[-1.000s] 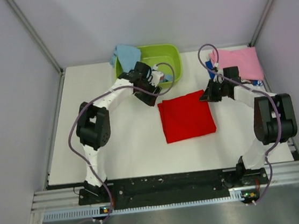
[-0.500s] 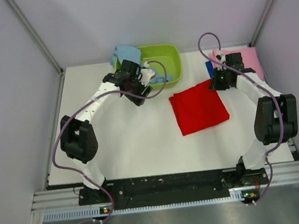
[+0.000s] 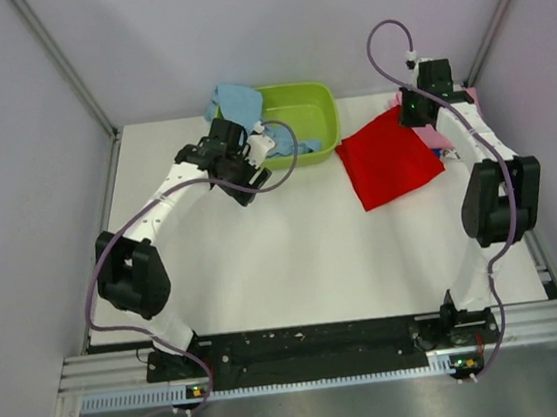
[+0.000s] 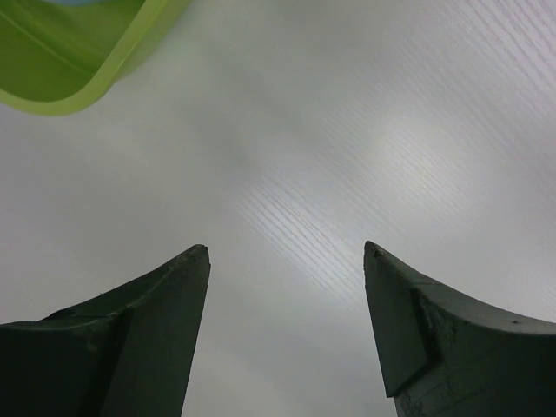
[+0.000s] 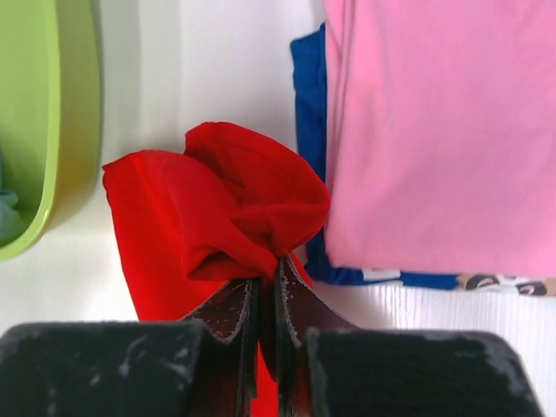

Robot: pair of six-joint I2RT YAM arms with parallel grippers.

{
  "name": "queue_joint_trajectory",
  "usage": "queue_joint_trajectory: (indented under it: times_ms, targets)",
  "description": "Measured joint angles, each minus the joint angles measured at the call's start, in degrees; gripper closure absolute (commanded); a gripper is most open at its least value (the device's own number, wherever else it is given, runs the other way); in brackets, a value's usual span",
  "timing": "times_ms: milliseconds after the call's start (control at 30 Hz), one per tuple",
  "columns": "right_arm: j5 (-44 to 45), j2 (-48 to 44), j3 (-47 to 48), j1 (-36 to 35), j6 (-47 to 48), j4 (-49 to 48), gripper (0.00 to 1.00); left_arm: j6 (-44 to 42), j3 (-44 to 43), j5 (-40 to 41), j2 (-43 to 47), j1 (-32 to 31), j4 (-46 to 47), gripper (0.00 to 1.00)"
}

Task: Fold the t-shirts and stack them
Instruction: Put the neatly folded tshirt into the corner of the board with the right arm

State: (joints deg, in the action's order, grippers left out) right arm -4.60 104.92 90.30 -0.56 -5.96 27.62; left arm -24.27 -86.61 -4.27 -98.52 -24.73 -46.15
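Observation:
My right gripper (image 3: 412, 113) is shut on a corner of the folded red t-shirt (image 3: 390, 161) and holds it at the back right, its far edge lying over the stack. In the right wrist view the gripper (image 5: 268, 278) pinches bunched red cloth (image 5: 226, 204) beside the folded pink t-shirt (image 5: 443, 122), which lies on a dark blue one (image 5: 308, 104). The pink shirt (image 3: 468, 101) is mostly hidden by the arm in the top view. A light blue t-shirt (image 3: 236, 101) hangs over the basin's left rim. My left gripper (image 3: 245, 177) is open and empty over bare table (image 4: 287, 252).
A lime green plastic basin (image 3: 321, 98) stands at the back middle; it also shows in the left wrist view (image 4: 104, 69) and the right wrist view (image 5: 35, 130). The enclosure's walls and frame posts close in the table's back and sides.
My right gripper has dragged the red t-shirt from the table's middle to the back right, up against the pink and blue stack. My left arm has drawn back leftward, away from the basin.

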Motion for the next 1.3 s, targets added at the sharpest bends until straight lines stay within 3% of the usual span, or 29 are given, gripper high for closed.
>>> queue_joint_trajectory:
  times_ms: [433, 733, 1300]
  targets:
    - [7.87, 11.30, 19.67, -0.02, 4.70, 3.89, 1.00, -1.40, 2.73, 2.75, 3.52, 2.60, -0.26, 0.24]
    - [12.24, 12.15, 30.93, 0.00, 13.31, 6.67, 1.00, -1.44, 2.73, 3.39, 3.50, 2.69, -0.28, 0.24]
    - [11.80, 12.22, 37.31, -0.02, 23.41, 11.82, 1.00, -1.84, 2.73, 5.73, 3.19, 2.89, -0.50, 0.24]
